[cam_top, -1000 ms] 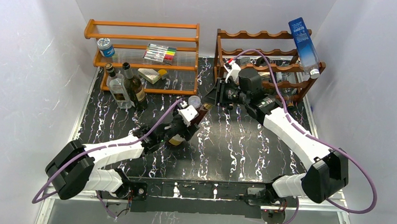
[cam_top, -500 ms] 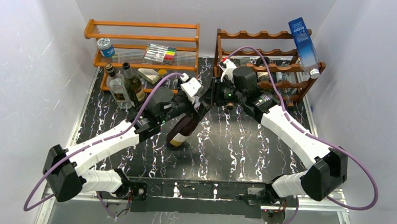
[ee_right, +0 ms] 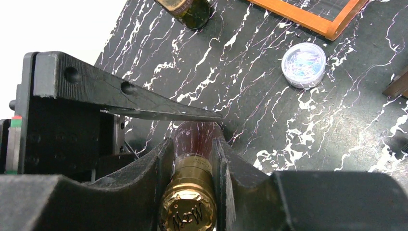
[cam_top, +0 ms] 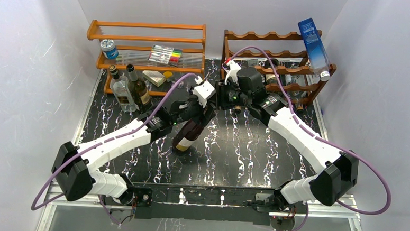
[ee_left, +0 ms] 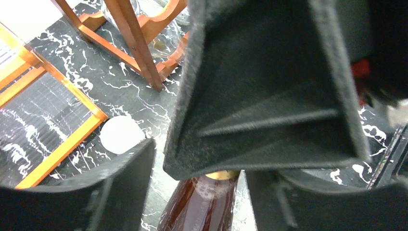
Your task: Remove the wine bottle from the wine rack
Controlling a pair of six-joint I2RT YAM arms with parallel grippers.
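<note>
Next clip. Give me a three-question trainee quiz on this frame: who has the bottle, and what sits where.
1. True or false: the right gripper is closed on the neck of the wine bottle.
2. Where does the tilted blue container rest? A) on the orange shelf B) on the wine rack C) flat on the table
3. Fill in: the left gripper straddles the bottle with its jaws ____.

Key: 1 true; 2 B; 3 open.
</note>
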